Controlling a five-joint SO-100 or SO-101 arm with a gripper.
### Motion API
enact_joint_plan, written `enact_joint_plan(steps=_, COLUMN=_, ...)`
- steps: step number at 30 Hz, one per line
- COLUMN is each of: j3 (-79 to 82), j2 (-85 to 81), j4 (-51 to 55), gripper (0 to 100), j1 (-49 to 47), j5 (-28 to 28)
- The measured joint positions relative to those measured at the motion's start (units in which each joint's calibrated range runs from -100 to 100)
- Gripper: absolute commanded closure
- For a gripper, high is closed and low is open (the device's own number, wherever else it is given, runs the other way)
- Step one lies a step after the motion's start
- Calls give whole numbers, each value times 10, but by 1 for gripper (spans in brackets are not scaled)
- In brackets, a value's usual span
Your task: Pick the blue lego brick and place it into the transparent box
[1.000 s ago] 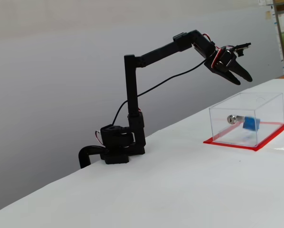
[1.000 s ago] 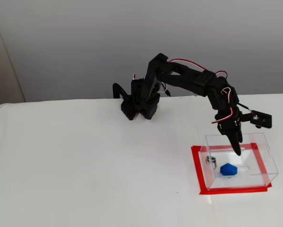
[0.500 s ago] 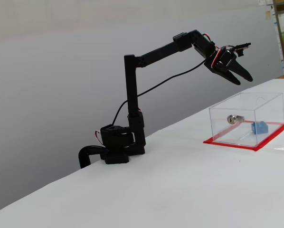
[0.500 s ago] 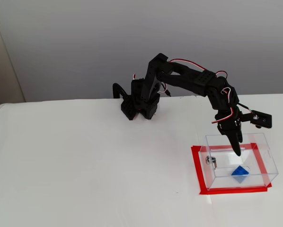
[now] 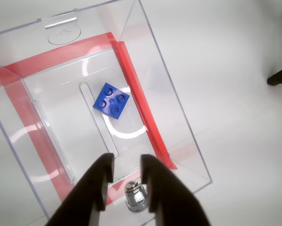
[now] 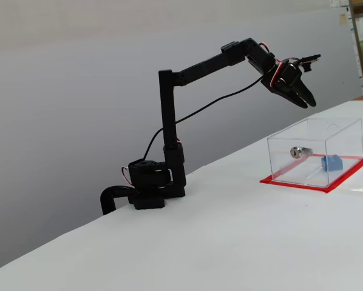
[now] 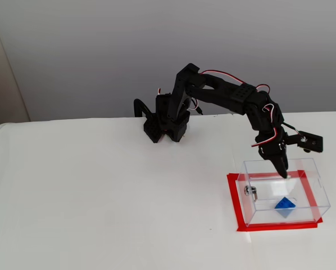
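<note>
The blue lego brick lies studs-up on the floor of the transparent box, close to the box's red base edge. In both fixed views the brick rests inside the box. My gripper hangs above the box's open top with a narrow gap between its fingers and nothing held. It shows from the side well above the box, and over the box's far rim in the other fixed view.
A silver lock-like piece sits on the box wall. The arm's base stands at the white table's back edge. A dark shape pokes in at the right of the wrist view.
The brick dropped and settled on the box floor, further right in the box. The fingers have narrowed since half a second ago. The arm has hardly moved.
</note>
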Motion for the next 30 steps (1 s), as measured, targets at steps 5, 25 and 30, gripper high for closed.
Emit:
enact_joint_plan(steps=5, j3=0, j2=0, j4=0, gripper=98, j1=0, j5=0)
enact_joint_plan(steps=25, j3=2, j2=-200, j4=0, gripper=98, j1=160, j5=0)
enact_joint_plan(steps=30, j3=58, j2=-278, j4=-15, gripper=98, j1=257, j5=0)
